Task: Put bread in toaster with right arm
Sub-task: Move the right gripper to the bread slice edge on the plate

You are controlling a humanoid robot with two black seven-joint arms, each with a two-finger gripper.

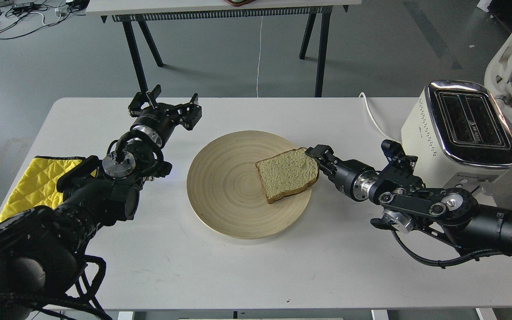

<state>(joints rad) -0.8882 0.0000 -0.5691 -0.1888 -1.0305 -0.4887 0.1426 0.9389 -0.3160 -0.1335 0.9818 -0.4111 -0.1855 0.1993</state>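
Observation:
The bread [286, 174], one pale tan slice with a brown crust, lies on the right half of a round wooden plate [225, 186] at the table's middle. My right gripper [316, 154] reaches in from the right, and its dark tip is at the slice's upper right corner, touching or overlapping the crust. Its fingers cannot be told apart there. The cream-white toaster [458, 133] with a chrome top and two empty black slots stands at the table's far right, behind the right arm. My left gripper [167, 106] is open and empty, left of the plate near the table's far edge.
A yellow quilted cloth [34, 182] lies at the table's left edge under the left arm. The toaster's white cord [374, 118] runs over the far right of the table. Another table's black legs [320, 49] stand behind, and a white chair [511, 49] stands at the far right.

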